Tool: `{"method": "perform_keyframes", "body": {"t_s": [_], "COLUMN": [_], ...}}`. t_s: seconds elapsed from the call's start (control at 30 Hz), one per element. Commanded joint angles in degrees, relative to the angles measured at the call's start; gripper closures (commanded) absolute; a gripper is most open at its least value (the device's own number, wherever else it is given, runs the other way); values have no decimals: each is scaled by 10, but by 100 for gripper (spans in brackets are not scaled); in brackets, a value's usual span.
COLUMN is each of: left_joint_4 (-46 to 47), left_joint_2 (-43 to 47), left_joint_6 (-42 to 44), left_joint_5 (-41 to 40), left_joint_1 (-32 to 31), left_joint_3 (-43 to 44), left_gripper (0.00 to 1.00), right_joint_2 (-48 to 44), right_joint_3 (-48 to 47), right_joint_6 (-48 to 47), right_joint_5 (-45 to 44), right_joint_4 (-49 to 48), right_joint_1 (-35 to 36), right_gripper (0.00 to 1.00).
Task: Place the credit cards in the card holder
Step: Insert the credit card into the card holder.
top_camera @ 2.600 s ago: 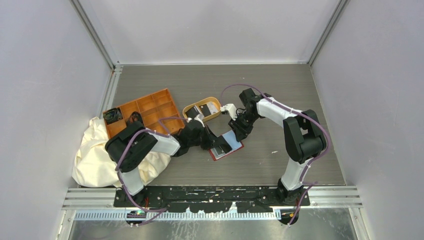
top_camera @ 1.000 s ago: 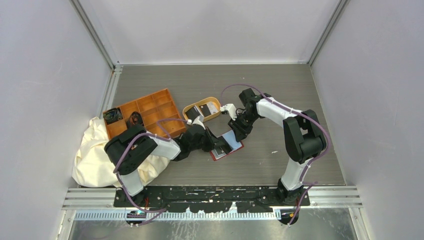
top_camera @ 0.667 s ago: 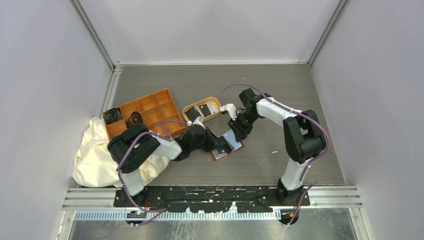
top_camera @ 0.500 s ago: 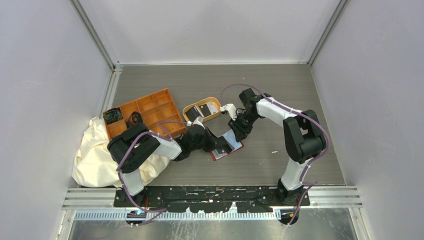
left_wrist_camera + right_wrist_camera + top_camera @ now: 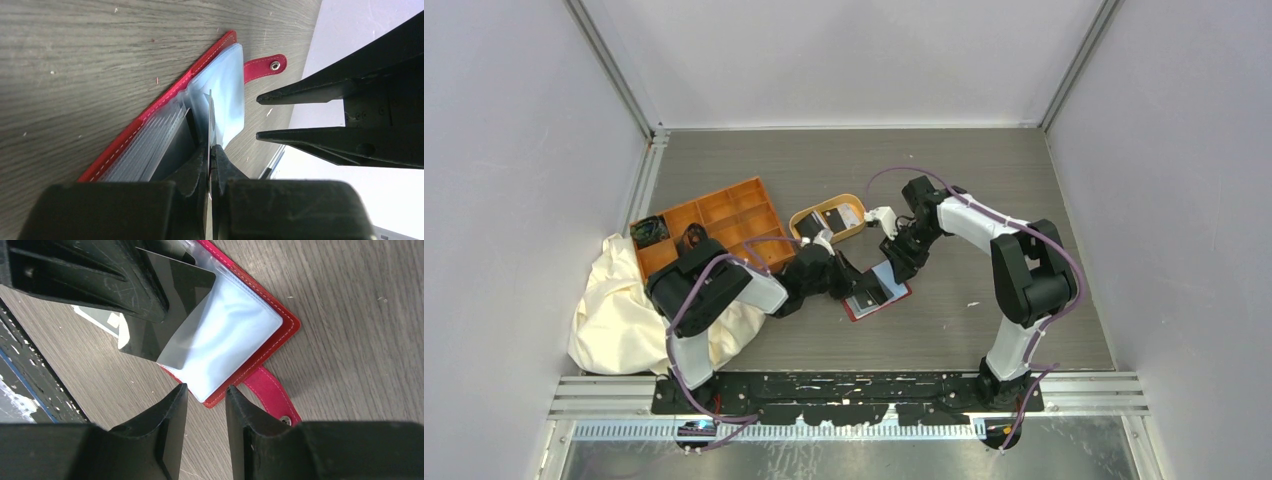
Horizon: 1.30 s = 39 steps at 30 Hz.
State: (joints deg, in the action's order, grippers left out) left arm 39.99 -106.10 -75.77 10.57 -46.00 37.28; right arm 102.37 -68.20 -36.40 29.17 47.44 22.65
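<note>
Noted the card holder lying open on the tabletop. The left gripper was clamped on a dark card. The card's leading corner showed beneath a clear sleeve, so I judged insertion begun but not seated. The right gripper hovered just beside the holder's edge, jaws slightly apart, carrying nothing. At least two more credit cards sat in the tan dish. I could not tell whether other sleeves were filled. Most of the job looked left.
</note>
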Motion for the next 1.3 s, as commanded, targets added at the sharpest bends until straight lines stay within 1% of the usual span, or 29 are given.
{"method": "perform_keyframes", "body": {"t_s": [0.0,0.1,0.17,0.23,0.3,0.33,0.43,0.47,0.53,0.67,0.87,1.03,1.27], "left_joint_4": [8,22,22,21,18,17,14,12,12,12,10,10,8], "left_joint_2": [-36,-41,-41,-41,-41,-42,-42,-43,-44,-49,-56,-58,-58], "left_joint_6": [35,33,33,33,33,33,33,33,33,30,26,26,27], "left_joint_5": [15,22,25,27,28,29,30,31,31,35,41,44,49], "left_joint_1": [10,14,14,15,15,15,15,16,17,19,21,23,26], "left_joint_3": [-7,-11,-12,-12,-11,-10,-9,-10,-8,-8,-7,-7,-7], "left_gripper": [95,93,91,88,84,83,82,81,81,81,82,83,83], "right_joint_2": [-43,-71,-96,-124,-152,-165,-188,-190,-193,-197,-176,-154,-139], "right_joint_3": [-20,-7,10,37,72,88,124,131,140,165,170,165,147], "right_joint_6": [14,16,1,-27,-53,-63,-75,-77,-82,-95,-80,-68,-63], "right_joint_5": [26,54,84,106,111,109,81,70,53,16,-50,-89,-136], "right_joint_4": [-3,-17,-31,-53,-85,-111,-160,-169,-182,-217,-256,-267,-248], "right_joint_1": [3,5,13,32,59,77,114,124,142,182,217,222,222], "right_gripper": [60,59,59,60,62,65,84,88,92,92,92,92,92]}}
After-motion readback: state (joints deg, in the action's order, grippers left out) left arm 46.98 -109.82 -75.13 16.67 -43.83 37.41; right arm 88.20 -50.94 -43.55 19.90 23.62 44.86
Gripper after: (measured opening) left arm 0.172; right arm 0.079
